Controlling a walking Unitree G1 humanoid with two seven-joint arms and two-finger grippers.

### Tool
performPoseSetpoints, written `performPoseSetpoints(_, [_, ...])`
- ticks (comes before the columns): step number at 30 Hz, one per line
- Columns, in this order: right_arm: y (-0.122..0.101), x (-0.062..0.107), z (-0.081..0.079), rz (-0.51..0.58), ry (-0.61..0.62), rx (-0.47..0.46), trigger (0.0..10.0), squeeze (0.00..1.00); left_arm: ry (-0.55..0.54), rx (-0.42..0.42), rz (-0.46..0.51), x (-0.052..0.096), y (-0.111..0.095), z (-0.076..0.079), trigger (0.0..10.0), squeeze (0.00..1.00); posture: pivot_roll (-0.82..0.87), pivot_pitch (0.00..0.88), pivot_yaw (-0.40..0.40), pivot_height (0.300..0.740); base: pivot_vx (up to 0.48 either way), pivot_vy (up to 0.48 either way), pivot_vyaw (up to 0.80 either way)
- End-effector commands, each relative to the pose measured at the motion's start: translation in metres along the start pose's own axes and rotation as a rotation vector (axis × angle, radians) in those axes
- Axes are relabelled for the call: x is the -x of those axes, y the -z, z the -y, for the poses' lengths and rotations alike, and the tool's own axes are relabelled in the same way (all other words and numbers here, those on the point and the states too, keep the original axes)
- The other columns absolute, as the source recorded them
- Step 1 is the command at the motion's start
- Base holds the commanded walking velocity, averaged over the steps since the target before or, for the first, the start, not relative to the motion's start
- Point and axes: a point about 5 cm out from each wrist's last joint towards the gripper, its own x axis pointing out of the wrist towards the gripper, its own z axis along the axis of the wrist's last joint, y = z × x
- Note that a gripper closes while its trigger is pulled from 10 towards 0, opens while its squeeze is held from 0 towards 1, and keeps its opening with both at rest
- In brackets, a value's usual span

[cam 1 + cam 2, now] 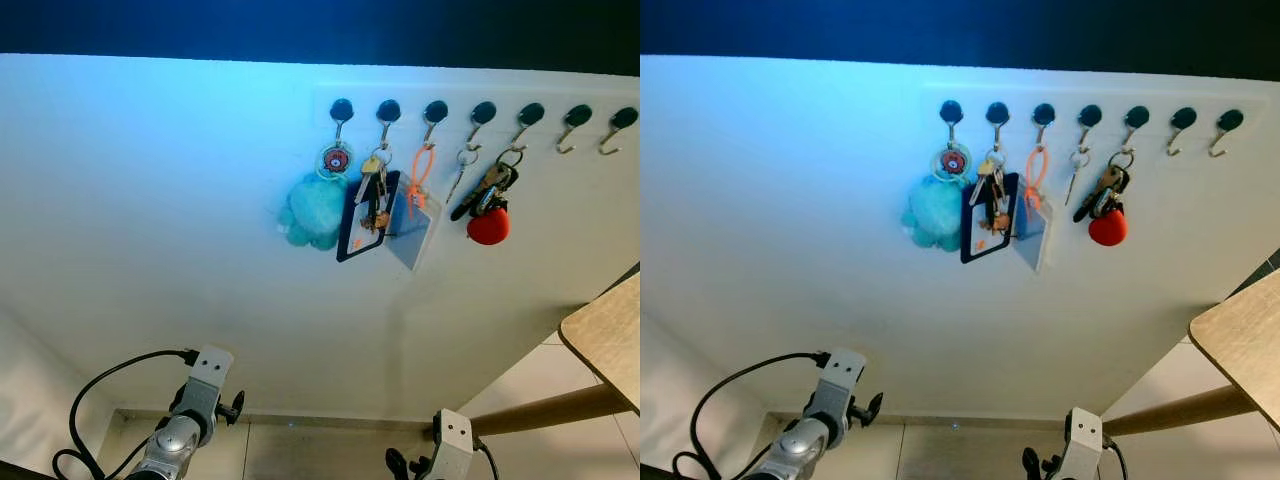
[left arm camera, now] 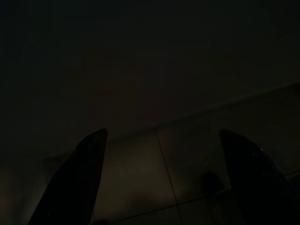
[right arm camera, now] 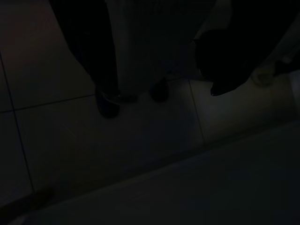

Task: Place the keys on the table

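Keys (image 1: 488, 190) with red fob hang from a hook on the hook rail (image 1: 480, 110), upper right of frame. Table (image 1: 608, 335) corner at right edge. Left gripper (image 2: 161, 180) hangs low, fingers spread, empty; right gripper: cannot tell. Risk: crowded neighbours, like the orange loop (image 1: 420, 172), snagging or dropping during the lift.

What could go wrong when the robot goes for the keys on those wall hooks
Several things hang crowded together: a teal plush keychain, a black card holder and an orange strap overlap, so pulling one could drag its neighbours off. The keys with the red heart hang more apart, but their ring may catch on the hook. Both arms hang low, and the table sits off to the right, so a dropped bunch would likely hit the floor.
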Motion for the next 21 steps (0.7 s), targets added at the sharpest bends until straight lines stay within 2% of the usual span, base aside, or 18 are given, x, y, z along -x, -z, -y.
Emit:
performPoseSetpoints(1, [-0.0012,0.0007,0.0028,0.013,0.014,-0.01,10.0,0.0,0.012,-0.012,-0.012,0.0016,0.0041,0.0008,10.0,0.0,0.07,0.028,-0.001,0.74,0.0,0.0,0.0])
performPoseSetpoints(10, [-0.0012,0.0011,0.0044,0.015,0.02,-0.011,10.0,0.0,0.028,0.004,-0.018,-0.0003,0.0026,0.0052,10.0,0.0,0.07,0.031,-0.003,0.74,0.0,0.0,0.0])
performPoseSetpoints(16, [-0.0016,0.0012,0.0049,0.017,0.021,-0.01,10.0,0.0,0.028,0.01,-0.011,-0.0008,0.0017,0.0068,10.0,0.0,0.06,0.032,-0.005,0.74,0.0,0.48,0.0])
performPoseSetpoints(21, [-0.0023,0.0012,0.0054,0.019,0.021,-0.008,10.0,0.0,0.027,0.007,0.006,-0.0007,0.0004,0.0082,10.0,0.0,0.06,0.033,-0.006,0.74,0.0,0.0,0.0])
